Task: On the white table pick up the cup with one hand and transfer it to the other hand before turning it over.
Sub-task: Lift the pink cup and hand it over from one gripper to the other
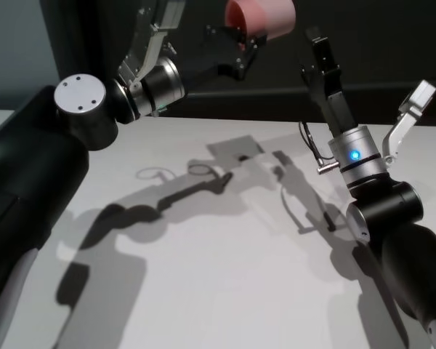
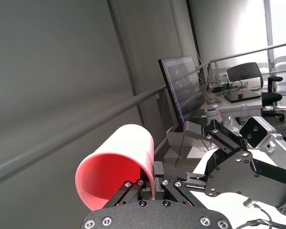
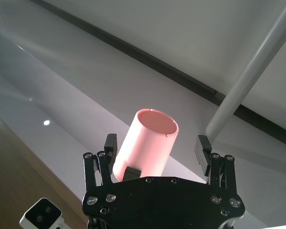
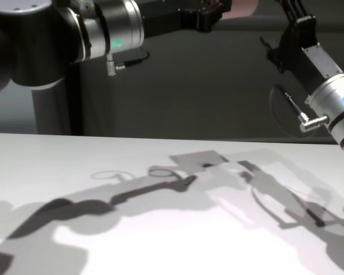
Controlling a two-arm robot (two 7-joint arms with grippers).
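Handover stage, judged from the layout: plain pink plastic tumbler, smooth and handleless [image 2: 115, 164], held aloft well above the broad matte white table [image 1: 225, 291], pinched at its rim by the closed left gripper [image 2: 152, 183], one finger inside the mouth and one outside against the wall. Right gripper [image 3: 157, 155] spread wide, empty, fingers standing on either side of the tumbler's narrow end but apart from it, not yet touching. Main risk: thin rim pinch only, so any nudge from an incoming right finger likely to lever the tumbler about that pinch and twist it out. Second risk: release by the left before the right has closed on the wall, giving a drop to the table from height and a roll away. Third risk: taper toward the base, so a close too near the end could squeeze the tumbler forward out of the pads. Also possible: the two grippers fouling each other, being near one another at the tumbler. Appearance of the tumbler: uniform salmon pink, glossy interior glowing redder in the left wrist view, lying roughly on its side, mouth toward the left gripper, flat closed base with small notches at its edge toward the right gripper; no dents, no contents seen.
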